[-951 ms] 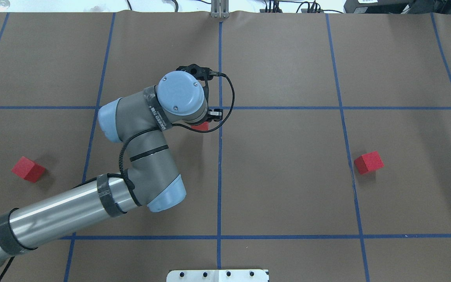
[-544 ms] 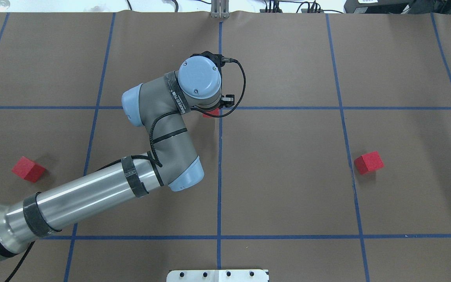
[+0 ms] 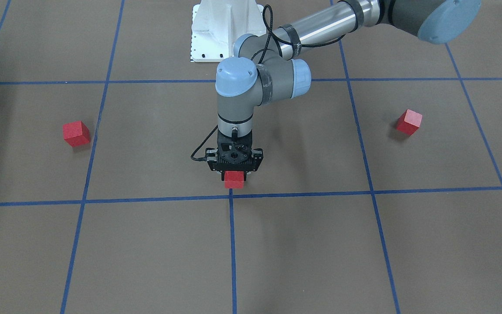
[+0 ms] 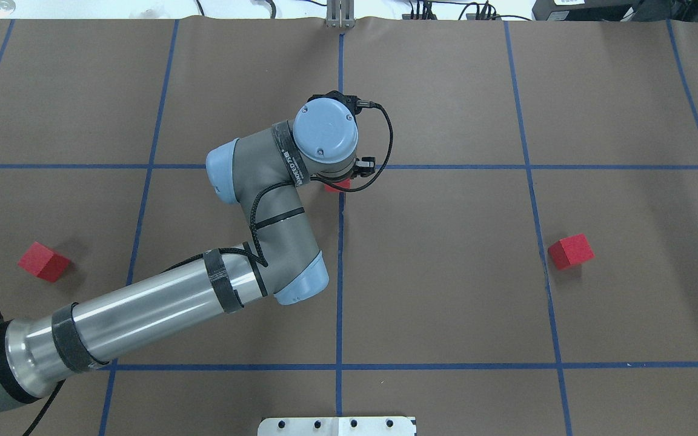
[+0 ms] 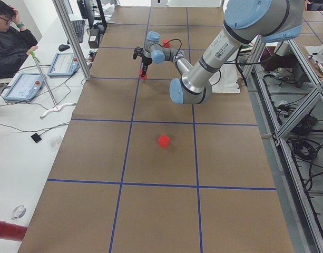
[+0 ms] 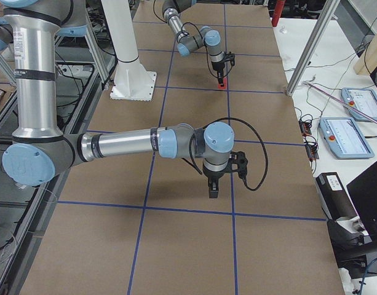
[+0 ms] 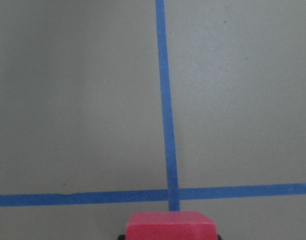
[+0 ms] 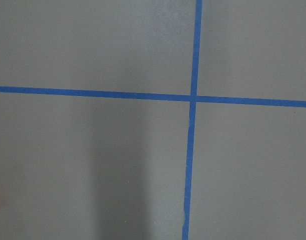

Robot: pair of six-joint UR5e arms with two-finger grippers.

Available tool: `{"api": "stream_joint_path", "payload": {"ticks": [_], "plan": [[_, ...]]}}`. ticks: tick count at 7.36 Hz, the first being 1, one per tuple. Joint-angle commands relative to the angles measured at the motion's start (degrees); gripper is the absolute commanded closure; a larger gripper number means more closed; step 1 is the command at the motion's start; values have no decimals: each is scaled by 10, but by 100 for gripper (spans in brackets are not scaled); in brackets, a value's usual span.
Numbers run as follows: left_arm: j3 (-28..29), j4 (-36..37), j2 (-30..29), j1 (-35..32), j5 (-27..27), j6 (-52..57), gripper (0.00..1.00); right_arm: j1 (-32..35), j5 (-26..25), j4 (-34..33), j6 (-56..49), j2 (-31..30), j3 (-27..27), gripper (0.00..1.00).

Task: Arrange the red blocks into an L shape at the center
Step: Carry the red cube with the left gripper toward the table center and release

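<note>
My left gripper (image 3: 234, 175) points straight down and is shut on a red block (image 3: 234, 180), also seen from overhead (image 4: 335, 185) and in the left wrist view (image 7: 170, 226). It holds the block just on the robot's side of the center crossing (image 3: 231, 196) (image 4: 340, 166). I cannot tell if the block touches the surface. A second red block (image 4: 44, 261) lies far left and a third red block (image 4: 571, 251) far right. My right gripper (image 6: 213, 193) shows only in the exterior right view, so I cannot tell if it is open or shut.
The white robot base plate (image 4: 337, 426) sits at the near table edge. Metal frame posts (image 5: 71, 37) stand along the operators' side. A seated operator (image 5: 11, 37) is beside that side, with tablets and cables on the white bench.
My left arm has carried the red block to the right and away from the robot, up to the center crossing. The two other red blocks have not moved.
</note>
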Motion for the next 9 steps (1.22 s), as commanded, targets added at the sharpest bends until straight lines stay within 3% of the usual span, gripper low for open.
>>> {"api": "stream_joint_path", "payload": {"ticks": [1, 2, 3, 4, 5, 7, 9], "plan": [[10, 0, -1, 6, 0, -2, 100, 0, -1, 0, 0, 0, 1, 1], [10, 0, -1, 8, 0, -9, 100, 0, -1, 0, 0, 0, 0, 1], [10, 0, -1, 8, -1, -8, 78, 0, -1, 0, 0, 0, 1, 1], [12, -1, -1, 9, -1, -9, 39, 0, -1, 0, -1, 0, 0, 1], [13, -2, -1, 14, 0, -10, 23, 0, -2, 0, -2, 0, 1, 1], [10, 1, -2, 13, -1, -9, 1, 0, -1, 0, 0, 4, 1, 1], [1, 19, -14, -11, -18, -7, 1, 0, -2, 0, 0, 5, 1, 1]]}}
